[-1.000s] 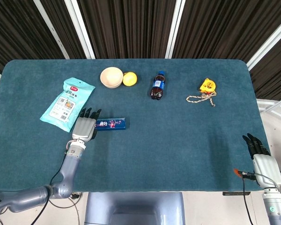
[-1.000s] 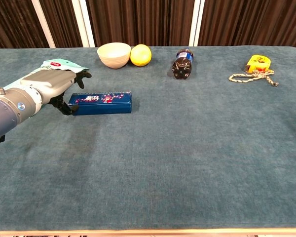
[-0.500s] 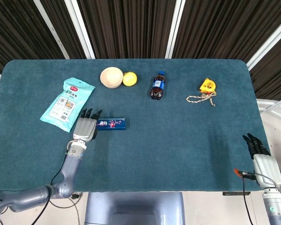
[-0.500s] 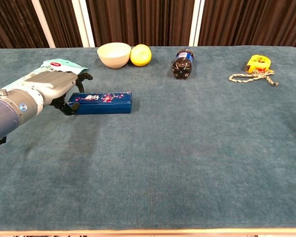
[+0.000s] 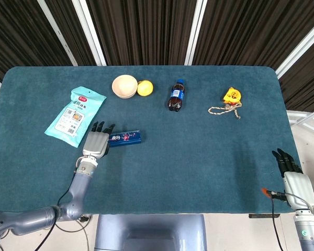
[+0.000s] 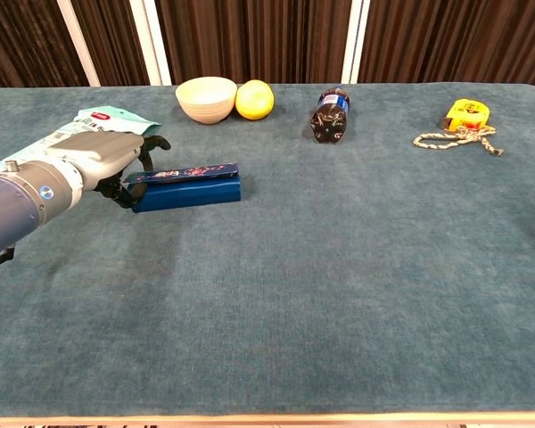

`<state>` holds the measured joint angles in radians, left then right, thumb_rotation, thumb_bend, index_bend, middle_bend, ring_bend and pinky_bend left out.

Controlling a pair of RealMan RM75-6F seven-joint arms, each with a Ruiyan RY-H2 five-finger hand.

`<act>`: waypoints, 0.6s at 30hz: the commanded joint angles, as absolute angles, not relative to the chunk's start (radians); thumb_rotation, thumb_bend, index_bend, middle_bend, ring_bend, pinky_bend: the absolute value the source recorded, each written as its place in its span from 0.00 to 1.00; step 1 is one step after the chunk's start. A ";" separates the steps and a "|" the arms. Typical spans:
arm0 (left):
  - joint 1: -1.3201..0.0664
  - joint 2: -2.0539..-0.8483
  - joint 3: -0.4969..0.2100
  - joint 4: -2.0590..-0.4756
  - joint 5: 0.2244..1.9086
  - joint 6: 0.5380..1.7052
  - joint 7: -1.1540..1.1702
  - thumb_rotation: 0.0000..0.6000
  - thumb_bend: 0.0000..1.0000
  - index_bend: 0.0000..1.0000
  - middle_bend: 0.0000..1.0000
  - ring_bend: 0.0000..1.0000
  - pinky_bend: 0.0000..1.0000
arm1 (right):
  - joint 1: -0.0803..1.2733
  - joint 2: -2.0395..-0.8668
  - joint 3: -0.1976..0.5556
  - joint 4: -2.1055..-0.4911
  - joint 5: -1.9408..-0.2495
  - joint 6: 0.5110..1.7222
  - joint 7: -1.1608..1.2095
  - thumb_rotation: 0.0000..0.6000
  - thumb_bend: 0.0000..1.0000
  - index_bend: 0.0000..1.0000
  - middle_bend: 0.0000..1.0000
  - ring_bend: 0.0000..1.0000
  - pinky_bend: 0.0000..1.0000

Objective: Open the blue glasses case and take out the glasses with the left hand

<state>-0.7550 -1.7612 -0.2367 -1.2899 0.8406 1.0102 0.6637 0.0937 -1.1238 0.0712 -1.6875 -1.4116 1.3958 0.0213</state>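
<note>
Left of centre in the head view: blue glasses case [image 5: 124,137], lying lengthwise on the teal table [image 5: 199,157]. In the chest view the case [image 6: 185,185] sits at middle left, its patterned lid tilted up along the near long edge with a thin dark gap under it — partly open, contents not visible. At the case's left end, the left hand [image 5: 96,143], back upward, dark fingertips [image 5: 102,127] pointing toward the top of the frame; in the chest view the hand [image 6: 94,160] reaches in from the left edge, fingers [image 6: 153,143] spread open behind that end of the case, thumb low at the lid's near edge. Touching the lid, then; whether truly pinching it or only pressing against it, cannot tell. Down in the lower right corner of the head view, the right hand [image 5: 290,172] at the table's near edge, fingers straight and slightly apart, holding nothing, well away from the case. Out of sight in the chest view.

Just above and left of the left hand, a pale green snack packet [image 5: 75,116], flat on the cloth. Along the upper part of the table: cream bowl [image 5: 125,86] touching a yellow-orange fruit [image 5: 145,88], then a dark soda bottle [image 5: 176,96] on its side, blue cap toward the far edge. Upper right — yellow tape measure [image 5: 231,94] with a loose cord [image 5: 224,109] curled just beside it.
</note>
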 commanded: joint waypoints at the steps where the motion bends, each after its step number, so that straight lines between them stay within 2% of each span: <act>1: -0.761 -1.763 -0.241 -1.285 0.836 1.007 0.663 1.00 0.59 0.09 0.31 0.00 0.04 | 0.094 -1.124 0.072 -1.688 -1.410 1.396 0.021 1.00 0.13 0.00 0.00 0.00 0.21; 9: -0.796 -1.788 -0.270 -1.223 0.812 0.981 0.657 1.00 0.60 0.09 0.31 0.00 0.04 | 0.092 -1.123 0.074 -1.691 -1.404 1.395 0.024 1.00 0.13 0.00 0.00 0.00 0.21; 18: -0.854 -1.832 -0.347 -1.097 0.743 0.932 0.625 1.00 0.61 0.10 0.31 0.00 0.04 | 0.092 -1.122 0.075 -1.693 -1.400 1.394 0.023 1.00 0.13 0.00 0.00 0.00 0.21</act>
